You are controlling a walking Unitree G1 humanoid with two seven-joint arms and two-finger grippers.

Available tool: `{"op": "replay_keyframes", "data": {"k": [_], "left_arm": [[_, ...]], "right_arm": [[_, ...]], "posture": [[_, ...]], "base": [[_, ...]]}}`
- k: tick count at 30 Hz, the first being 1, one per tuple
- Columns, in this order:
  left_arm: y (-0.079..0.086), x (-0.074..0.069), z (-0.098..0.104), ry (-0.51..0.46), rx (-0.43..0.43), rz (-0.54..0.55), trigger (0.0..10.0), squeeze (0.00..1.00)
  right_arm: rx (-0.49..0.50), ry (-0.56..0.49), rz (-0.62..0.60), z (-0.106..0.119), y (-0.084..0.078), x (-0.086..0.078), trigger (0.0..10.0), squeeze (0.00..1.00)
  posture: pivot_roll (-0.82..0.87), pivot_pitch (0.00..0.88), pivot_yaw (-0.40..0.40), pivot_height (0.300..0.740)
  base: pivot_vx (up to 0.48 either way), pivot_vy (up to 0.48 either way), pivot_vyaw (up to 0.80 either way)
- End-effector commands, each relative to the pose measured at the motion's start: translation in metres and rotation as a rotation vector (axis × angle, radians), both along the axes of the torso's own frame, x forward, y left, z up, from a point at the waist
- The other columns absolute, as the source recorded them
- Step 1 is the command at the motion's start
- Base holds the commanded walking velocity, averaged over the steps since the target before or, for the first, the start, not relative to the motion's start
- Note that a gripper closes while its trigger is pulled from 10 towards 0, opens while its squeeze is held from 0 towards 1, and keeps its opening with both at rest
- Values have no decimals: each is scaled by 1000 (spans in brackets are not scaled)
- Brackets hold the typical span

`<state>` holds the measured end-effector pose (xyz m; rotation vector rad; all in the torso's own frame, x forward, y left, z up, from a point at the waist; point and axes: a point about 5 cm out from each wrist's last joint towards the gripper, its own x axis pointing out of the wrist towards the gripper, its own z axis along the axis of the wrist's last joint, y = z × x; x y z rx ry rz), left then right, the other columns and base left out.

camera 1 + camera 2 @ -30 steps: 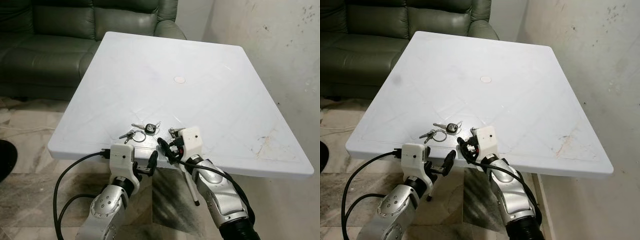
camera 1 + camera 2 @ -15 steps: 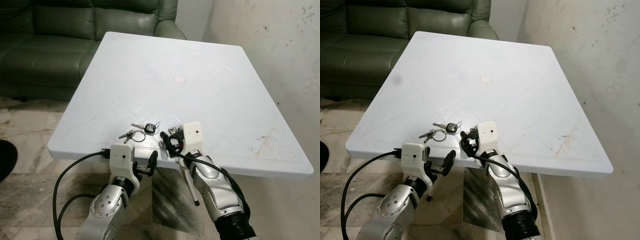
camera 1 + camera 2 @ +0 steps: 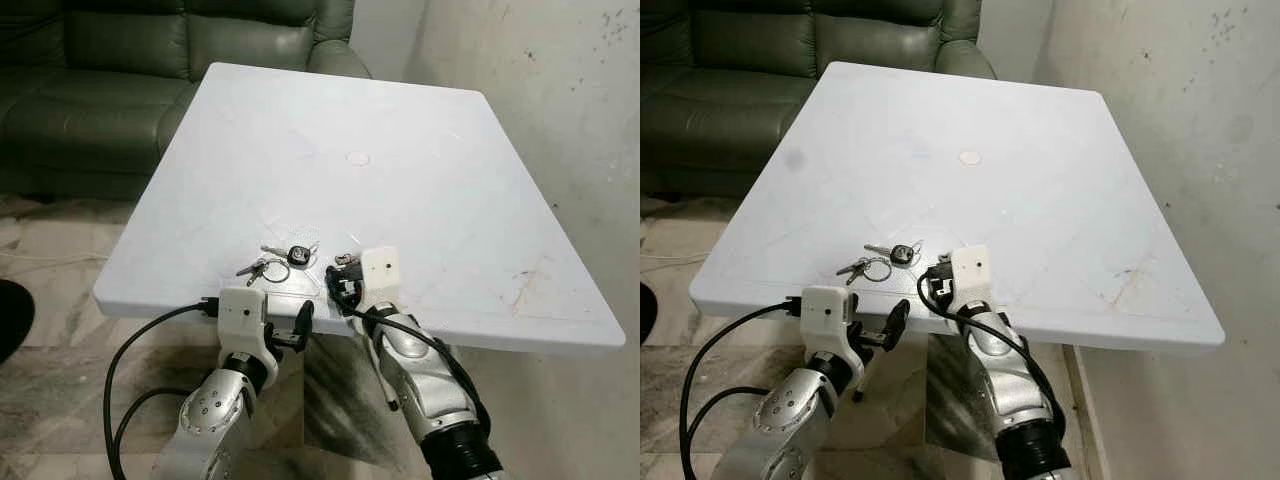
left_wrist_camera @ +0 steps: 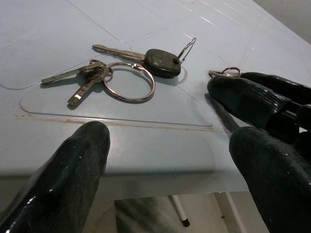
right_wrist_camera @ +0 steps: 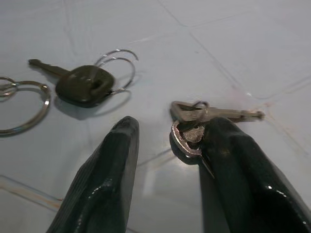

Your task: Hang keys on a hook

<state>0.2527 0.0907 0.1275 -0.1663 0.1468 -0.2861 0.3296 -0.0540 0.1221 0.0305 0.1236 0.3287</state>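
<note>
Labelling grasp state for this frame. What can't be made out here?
- Right gripper: the small keys sit against one finger; grip or mere contact, can't tell.
- Eye views: its white wrist housing hides the jaws.
- Hook: nowhere in frame.
- Left gripper: open, short of the key bunch.

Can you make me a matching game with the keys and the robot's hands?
Things:
1. black-headed key
2. big key ring
3. small silver keys
4. left gripper

Places:
A. below the table's near edge
B. against a finger of the right gripper
C. lying by itself, with a thin wire loop
D. holding two plain metal keys

Pairs: 1-C, 2-D, 3-B, 4-A
</note>
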Motion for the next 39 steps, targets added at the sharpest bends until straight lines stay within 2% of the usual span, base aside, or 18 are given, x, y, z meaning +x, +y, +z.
{"op": "replay_keyframes", "data": {"k": [1,12,13,14,16,18,19,20,21,22,26,28,29,30,32,33,34,39], "left_arm": [[-5,-2,3,2,-26,-4,10000,0],[-6,-2,4,-1,-28,-6,10000,0],[-6,-2,4,0,-29,-6,10000,0],[-7,-2,4,0,-29,-6,10000,0],[-7,-2,4,0,-30,-5,10000,0],[-7,-2,4,-1,-30,-5,10000,0],[-7,-2,4,-1,-31,-5,10000,0],[-7,-2,4,0,-32,-5,10000,0],[-7,-2,4,-1,-32,-5,10000,0],[-7,-2,4,0,-33,-5,10000,0],[-7,-3,4,3,-35,-2,10000,0],[-7,-3,4,2,-36,-4,10000,0],[-7,-3,4,2,-36,-4,10000,0],[-7,-2,4,2,-35,-4,10000,0],[-8,-2,4,1,-34,-6,10000,0],[-8,-2,4,1,-34,-6,10000,0],[-8,-2,4,1,-34,-6,10000,0],[-8,-2,4,2,-34,-4,10000,0]], "right_arm": [[2,10,-19,-1,0,1,10000,0],[40,8,-91,2,2,6,10000,0],[35,6,-99,2,2,6,8784,0],[31,7,-104,2,2,7,8471,0],[24,8,-116,2,3,8,4902,0],[22,7,-121,2,3,8,4235,0],[21,7,-122,2,3,7,2157,0],[21,7,-125,1,3,7,1451,0],[22,7,-127,1,4,7,39,0],[22,-3,-131,1,4,6,0,0],[48,-6,-124,2,7,5,0,0],[45,-3,-122,2,7,5,2078,0],[45,-3,-122,2,7,5,2078,0],[46,2,-121,1,7,5,1569,0],[49,8,-110,1,9,6,5216,0],[49,8,-110,1,9,6,5216,0],[52,9,-104,1,10,6,10000,0],[58,14,-92,1,11,6,10000,0]], "posture": [[103,186,-126,740],[104,186,-125,740],[104,186,-125,740],[103,186,-126,740],[103,186,-126,740],[103,186,-126,740],[103,188,-126,740],[103,188,-126,740],[103,188,-126,740],[103,188,-126,740],[103,190,-126,740],[103,190,-126,740],[103,190,-126,740],[103,190,-126,740],[103,190,-126,740],[103,190,-126,740],[103,190,-126,740],[104,188,-125,740]], "base": [[0,0,0],[0,0,0],[0,0,0],[0,0,0],[0,0,0],[0,0,0],[0,0,0],[0,0,0],[0,0,0],[0,0,0],[0,0,0],[0,0,0],[0,0,0],[0,0,0],[0,0,0],[0,0,0],[0,0,0],[0,0,0]]}}
